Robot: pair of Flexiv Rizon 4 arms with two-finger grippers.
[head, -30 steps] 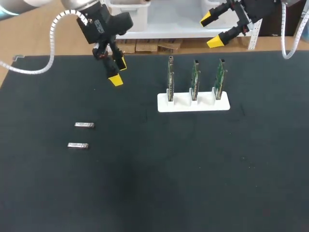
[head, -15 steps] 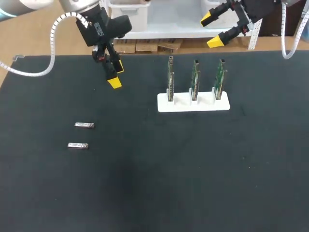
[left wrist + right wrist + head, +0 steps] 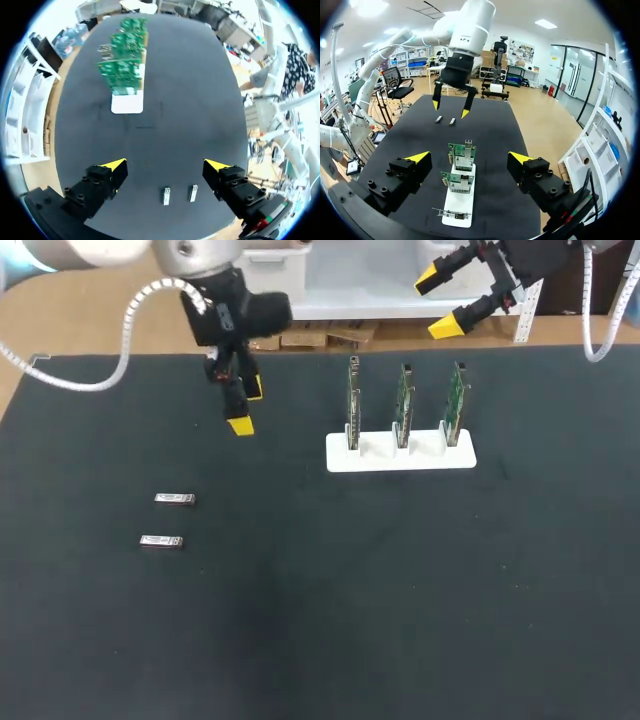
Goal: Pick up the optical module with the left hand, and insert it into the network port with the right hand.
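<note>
A slim metal module and its twin lie near the matte black desk's left edge. A white rack holds three green boards (upright). The left end effector and right end effector are spread, empty.

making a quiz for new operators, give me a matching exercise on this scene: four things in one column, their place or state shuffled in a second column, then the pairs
Things:
1. left end effector
2. right end effector
3. optical modules
4. white holder

Places or states:
A. carries three upright green boards
B. open, beyond the far edge of the black mat
C. lying flat on the mat, nothing touching them
D. open, above the mat, to the holder's left

Pairs: 1-D, 2-B, 3-C, 4-A
</note>
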